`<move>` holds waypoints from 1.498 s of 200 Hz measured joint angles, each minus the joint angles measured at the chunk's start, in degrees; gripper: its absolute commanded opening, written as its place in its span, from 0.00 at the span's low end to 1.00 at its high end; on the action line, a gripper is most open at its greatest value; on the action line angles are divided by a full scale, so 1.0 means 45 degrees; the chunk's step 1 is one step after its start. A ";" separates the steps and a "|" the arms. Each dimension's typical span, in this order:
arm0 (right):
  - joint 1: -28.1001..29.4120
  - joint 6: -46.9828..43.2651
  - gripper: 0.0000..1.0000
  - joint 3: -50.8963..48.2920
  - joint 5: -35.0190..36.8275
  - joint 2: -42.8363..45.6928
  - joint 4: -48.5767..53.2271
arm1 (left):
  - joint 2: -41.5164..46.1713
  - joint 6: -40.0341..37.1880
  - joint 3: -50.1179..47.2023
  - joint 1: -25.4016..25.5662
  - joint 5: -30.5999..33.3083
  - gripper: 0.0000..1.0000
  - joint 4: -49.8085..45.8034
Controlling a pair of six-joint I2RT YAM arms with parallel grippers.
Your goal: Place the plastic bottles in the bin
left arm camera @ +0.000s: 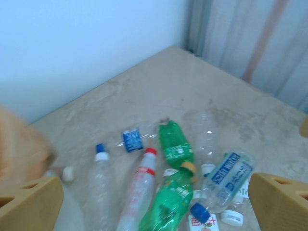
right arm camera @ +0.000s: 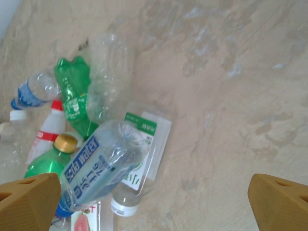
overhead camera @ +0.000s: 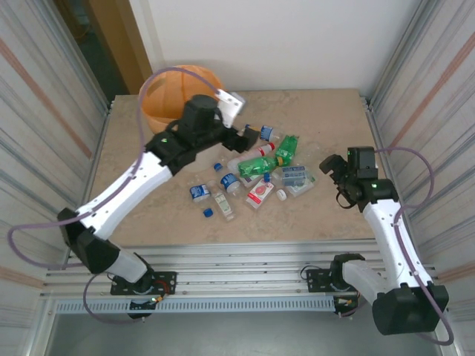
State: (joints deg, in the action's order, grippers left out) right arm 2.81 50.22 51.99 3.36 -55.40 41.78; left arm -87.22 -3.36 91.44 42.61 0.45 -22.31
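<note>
A pile of crushed plastic bottles [overhead camera: 260,167] lies mid-table: green ones [overhead camera: 286,148], clear ones with blue labels [overhead camera: 293,178], and small ones [overhead camera: 199,191] to the left. The bin [overhead camera: 172,93], lined in orange, stands at the back left. My left gripper [overhead camera: 251,136] hovers between the bin and the pile, open and holding nothing. In the left wrist view this gripper [left arm camera: 154,207] looks down on a red-capped bottle [left arm camera: 139,187] and a green bottle [left arm camera: 175,144]. My right gripper [overhead camera: 334,167] is open just right of the pile. In the right wrist view this gripper [right arm camera: 154,202] is over bare tabletop, with a blue-labelled bottle [right arm camera: 101,168] to the left.
Loose caps lie among the bottles, a blue cap [overhead camera: 208,213] and a white cap [overhead camera: 281,194]. Corrugated panels wall both sides of the table [overhead camera: 326,119]. A metal rail [overhead camera: 237,259] runs along the near edge. Bare tabletop lies at the back right.
</note>
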 measured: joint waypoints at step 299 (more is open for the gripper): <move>-0.2404 -0.1647 0.98 0.0136 -0.1098 0.0743 0.0884 | -1.1196 -0.4988 0.7164 0.1394 -0.3764 0.79 -0.3298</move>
State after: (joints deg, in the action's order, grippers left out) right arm -8.01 42.81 52.60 -1.58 -52.05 45.76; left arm -137.60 -25.80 123.68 48.88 -16.49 -37.15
